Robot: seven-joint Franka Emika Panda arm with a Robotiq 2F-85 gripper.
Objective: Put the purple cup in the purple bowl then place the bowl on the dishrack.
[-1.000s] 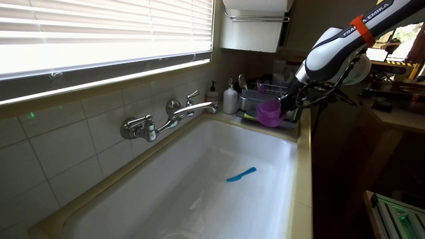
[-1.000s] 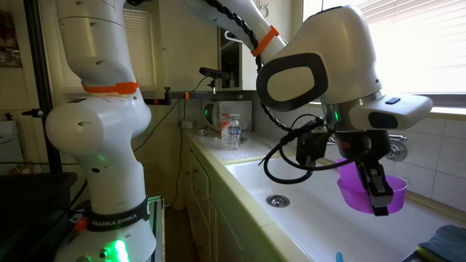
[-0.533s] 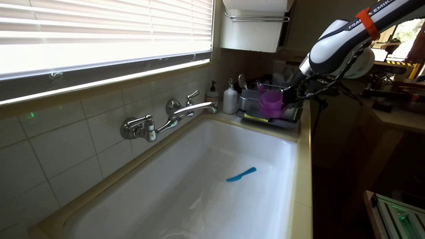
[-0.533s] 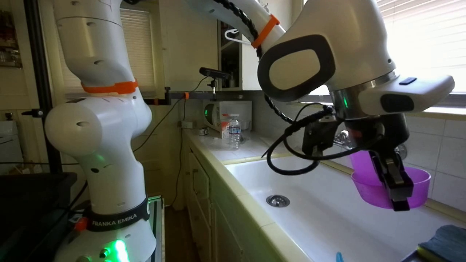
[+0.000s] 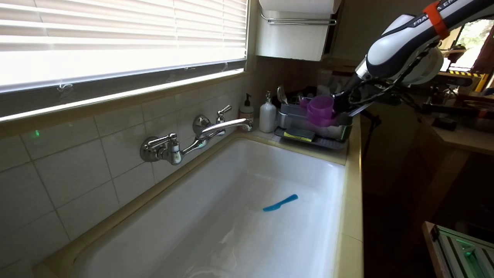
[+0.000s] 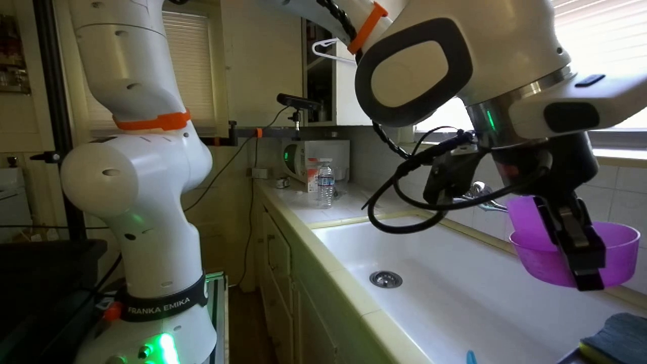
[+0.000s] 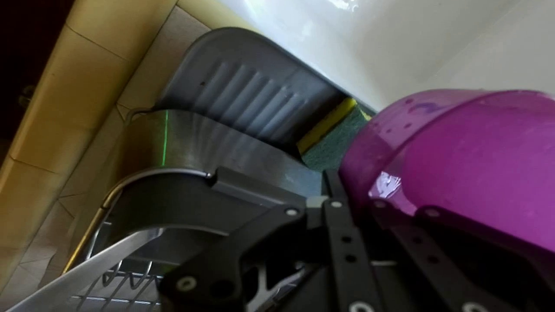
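Observation:
The purple cup (image 5: 322,102) stands tilted inside the purple bowl (image 5: 319,120). In an exterior view the cup (image 6: 525,220) leans behind the gripper and the bowl (image 6: 620,247) is lifted above sink level. My gripper (image 6: 589,275) is shut on the bowl's wall, one finger outside and the other apparently inside. In the wrist view the gripper (image 7: 347,195) holds the bowl (image 7: 377,143), with the cup (image 7: 485,164) at right. The dark grey dishrack (image 5: 328,143) is behind and below the bowl; its ribbed tray (image 7: 247,95) shows in the wrist view.
A green-yellow sponge (image 5: 299,134) lies on the rack's tray. Another purple item (image 5: 304,102) and utensils (image 5: 282,94) stand in the rack. Soap bottles (image 5: 268,116) and the faucet (image 5: 224,125) are beside it. A blue knife (image 5: 281,203) lies in the sink (image 5: 247,231).
My gripper has raised the bowl and cup and moved them further over the dishrack, away from the sink. The sponge and tray front, earlier partly covered in an exterior view, now show.

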